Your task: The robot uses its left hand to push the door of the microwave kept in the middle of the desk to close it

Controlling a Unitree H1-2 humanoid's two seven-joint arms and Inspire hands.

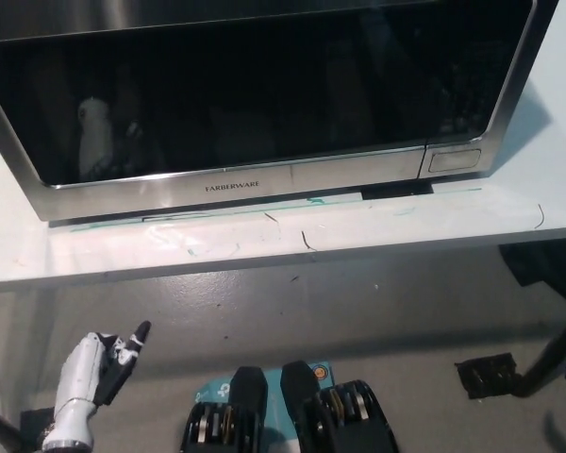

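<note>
Microwave [264, 94] fills the upper part of the frame, nearly edge to edge, sitting on the white desk [292, 236]. Its door [245, 90] is dark glass w/ a steel frame, lying flush w/ the front, so closed; a pale reflection shows in the glass at upper left. Steel strip under the glass carries a brand label [233, 187] at center, and a button [455, 159] sits at the strip's right end, below the door's right corner. Desk runs as a white band across mid frame, front edge marked w/ faint green and dark scribbles; more desk shows at upper right beside the microwave. Below the desk, grey floor [377, 311] takes the lower half. A dark stand base [495, 376] sits on the floor at lower right. Left hand [94, 373], white, is at lower left over the floor, well apart from the desk and microwave, holding nothing; fingers loosely curled but apart, one dark-tipped finger [137, 335] pointing up and right. Right hand isn't seen in frame.
</note>
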